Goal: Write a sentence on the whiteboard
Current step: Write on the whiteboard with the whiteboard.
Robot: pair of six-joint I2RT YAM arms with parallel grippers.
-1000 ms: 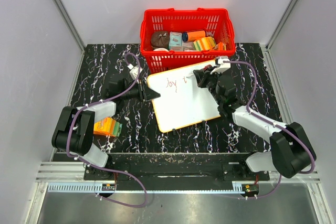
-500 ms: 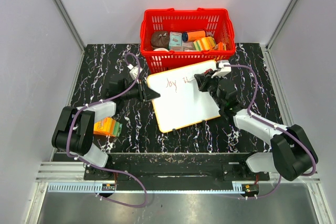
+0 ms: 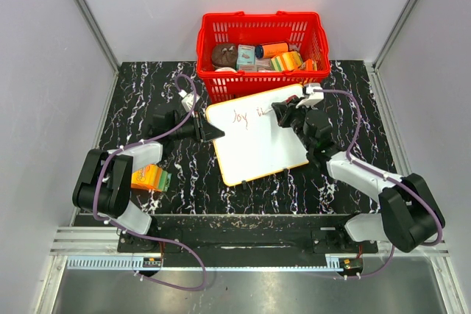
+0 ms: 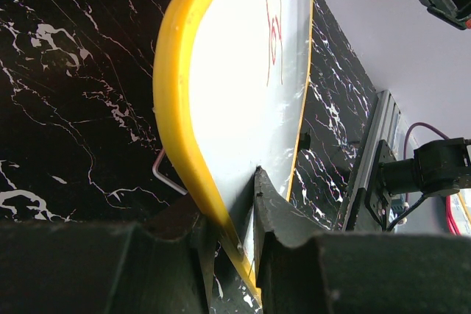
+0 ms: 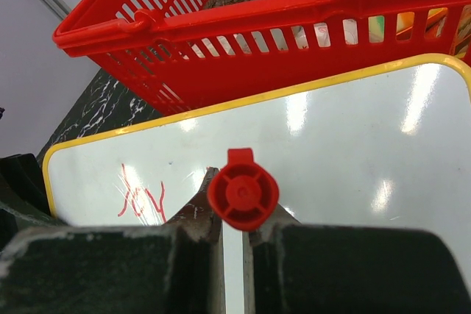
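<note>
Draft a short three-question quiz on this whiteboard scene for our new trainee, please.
1. True or false: the left gripper clamps the whiteboard by its yellow rim.
2. What does the right gripper hold? A) an eraser B) a red marker C) a spoon
3. Fill in: the first word of the red writing reads ___.
Key: 1 true; 2 B; 3 Joy.
</note>
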